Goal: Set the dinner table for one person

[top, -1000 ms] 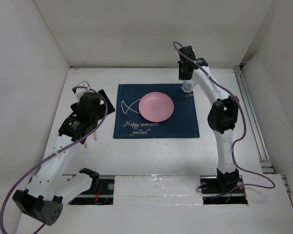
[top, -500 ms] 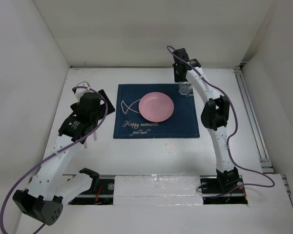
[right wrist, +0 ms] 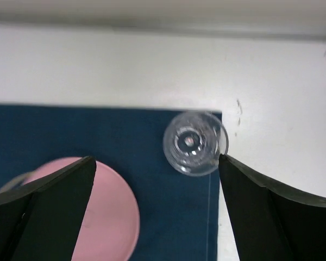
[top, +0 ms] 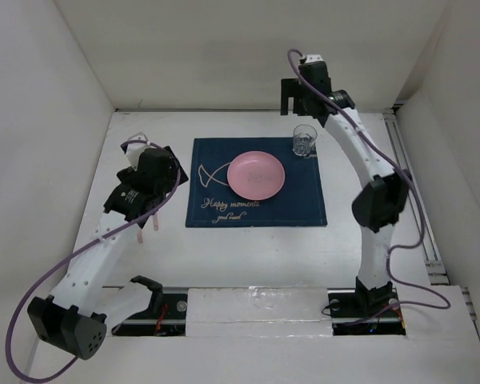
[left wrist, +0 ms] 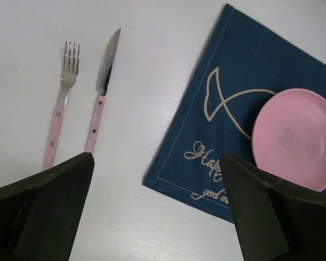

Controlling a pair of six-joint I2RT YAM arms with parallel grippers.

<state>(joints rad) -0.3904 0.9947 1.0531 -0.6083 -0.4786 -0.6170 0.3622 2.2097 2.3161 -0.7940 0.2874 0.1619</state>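
From above, the big flat white table [top: 248, 256] fills the floor of the white box and carries all the things. A dark blue cloth placemat with a fish drawing [top: 304, 200] lies in the middle of it. A round pink plate [top: 257, 175] sits on the placemat. A small clear glass [top: 304, 140] stands upright on the placemat's far right corner. The left arm [top: 104, 248] hangs over the table left of the placemat. The right arm [top: 368, 200] reaches high above the glass.

In the left wrist view, the left fingers [left wrist: 43, 217] are wide apart and hold nothing. Below them, a fork with a pink handle [left wrist: 62, 109] and a knife with a pink handle [left wrist: 100, 98] lie side by side on the table, beside the placemat.

In the right wrist view, the right fingers [right wrist: 43, 212] are wide apart and hold nothing. The glass is far below them, apart from the plate.
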